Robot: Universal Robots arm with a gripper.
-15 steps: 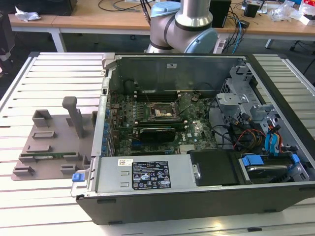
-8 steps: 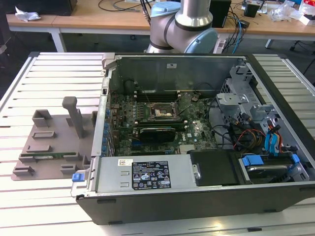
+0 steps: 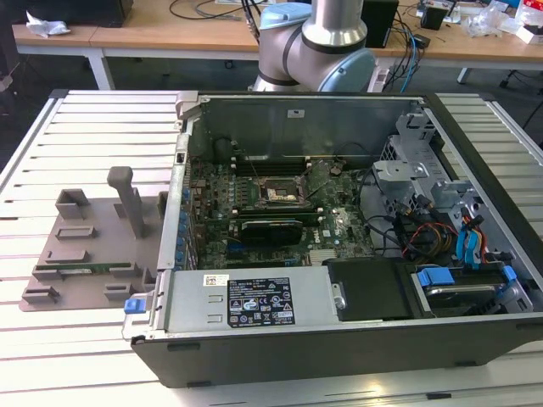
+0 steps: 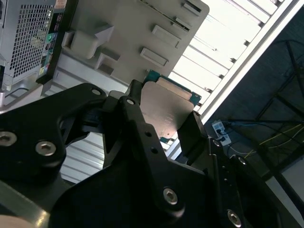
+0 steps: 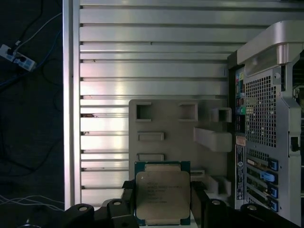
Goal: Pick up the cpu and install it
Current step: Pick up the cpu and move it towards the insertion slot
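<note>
Steadiness counts here: your claw (image 5: pixel 162 202) is clamped on opposite edges of the cpu (image 5: pixel 163 190), held well above the grey tray (image 3: pixel 97 246), which in the exterior view lies at 9 o'clock from the open case (image 3: pixel 195 309), so hold it flat without squeezing harder.

Slatted table (image 3: pixel 93 127) w/ grey tray (image 3: pixel 81 284); PC case (image 3: pixel 297 352).

The top edge of the exterior view cuts off the arm (image 3: pixel 318 47). The socket (image 3: pixel 278 197) is too small for us to tell whether it is open. In both wrist views the fingers (image 4: pixel 192 135) (image 5: pixel 198 197) cover the cpu's (image 4: pixel 168 111) (image 5: pixel 163 194) two sides. In the first wrist view the frame edge clips the case (image 5: pixel 266 123).
</note>
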